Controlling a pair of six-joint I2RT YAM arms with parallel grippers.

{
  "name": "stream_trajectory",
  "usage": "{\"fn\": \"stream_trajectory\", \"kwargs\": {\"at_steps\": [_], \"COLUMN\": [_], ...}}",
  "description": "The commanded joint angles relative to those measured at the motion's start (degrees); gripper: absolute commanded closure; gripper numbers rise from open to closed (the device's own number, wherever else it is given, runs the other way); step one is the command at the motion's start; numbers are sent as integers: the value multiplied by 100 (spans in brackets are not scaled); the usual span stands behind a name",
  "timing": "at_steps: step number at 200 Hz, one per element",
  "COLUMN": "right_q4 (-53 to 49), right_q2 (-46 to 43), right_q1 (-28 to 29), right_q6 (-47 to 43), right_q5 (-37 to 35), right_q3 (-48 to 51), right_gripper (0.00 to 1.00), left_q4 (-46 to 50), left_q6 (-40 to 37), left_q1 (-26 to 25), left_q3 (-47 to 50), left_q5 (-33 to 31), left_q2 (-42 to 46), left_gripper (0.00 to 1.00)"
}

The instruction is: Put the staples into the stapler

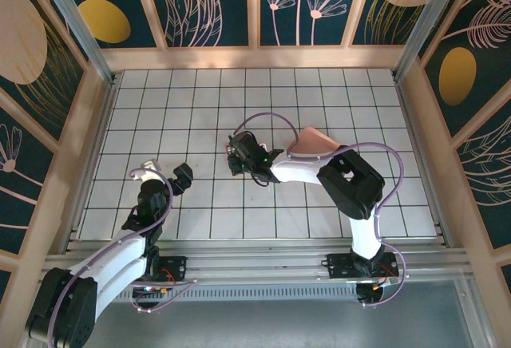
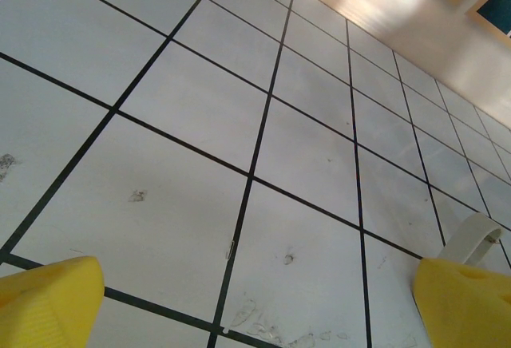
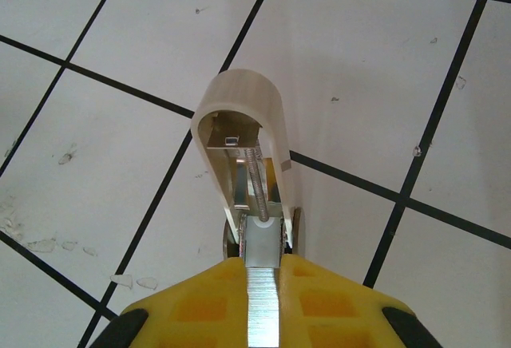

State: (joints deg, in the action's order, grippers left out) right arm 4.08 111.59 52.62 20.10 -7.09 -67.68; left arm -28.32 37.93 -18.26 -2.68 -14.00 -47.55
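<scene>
Pinching the staples (image 3: 263, 316) in clenched fingers (image 3: 192, 308), the right gripper (image 3: 262, 272) points them at the stapler (image 3: 239, 108), open at mid-table, likely to slide them onto its rail, while the left gripper (image 1: 182, 175) hangs released near-left

My right fingers (image 3: 192, 308) hide stapler (image 3: 239, 124) bottom. Staples (image 3: 263, 308) between them, low end cut off by picture edge. From top, my right arm (image 1: 343, 176) covers part of pink tray (image 1: 313, 139); stapler there too small to see well. Beside my left finger (image 2: 463, 300), white curved thing (image 2: 473, 236), half hidden, can't tell what.
</scene>
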Motion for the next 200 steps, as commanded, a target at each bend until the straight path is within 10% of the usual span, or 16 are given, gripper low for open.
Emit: {"fn": "stream_trajectory", "kwargs": {"at_steps": [1, 200], "right_q4": [115, -186], "right_q2": [122, 265], "right_q1": [57, 175], "right_q6": [29, -67], "right_q5": [-126, -361], "right_q3": [-112, -289], "right_gripper": [88, 89], "left_q4": [42, 76], "left_q6": [-111, -123], "left_q1": [28, 26], "left_q3": [-140, -117], "left_q5": [3, -24], "left_q2": [53, 123], "left_gripper": [1, 1]}}
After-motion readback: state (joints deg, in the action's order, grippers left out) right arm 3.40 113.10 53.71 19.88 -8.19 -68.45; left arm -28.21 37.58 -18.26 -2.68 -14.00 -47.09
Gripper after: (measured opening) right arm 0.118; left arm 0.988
